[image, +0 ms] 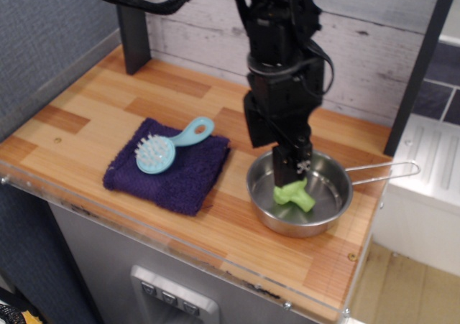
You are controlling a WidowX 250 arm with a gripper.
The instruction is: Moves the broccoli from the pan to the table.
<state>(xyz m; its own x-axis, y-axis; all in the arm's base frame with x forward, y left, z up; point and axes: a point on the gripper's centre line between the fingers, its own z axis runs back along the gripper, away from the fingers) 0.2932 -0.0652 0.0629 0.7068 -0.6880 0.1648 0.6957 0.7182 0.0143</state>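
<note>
The light green broccoli (293, 195) lies inside the shiny steel pan (327, 210), which stands on the wooden table (86, 123) at the right, its wire handle pointing right. My black gripper (276, 163) hangs over the pan's left half with its fingers spread and nothing between them. The nearer finger (296, 167) reaches down to the top of the broccoli and hides part of its head. The farther finger (254, 131) is over the pan's back-left rim. I cannot tell whether the finger touches the broccoli.
A dark purple towel (172, 173) lies left of the pan with a light blue brush (159, 151) on it. A dark post (131, 22) stands at the back left. The whitewashed plank wall (359, 51) runs behind. The table's clear front edge (180, 248) is close.
</note>
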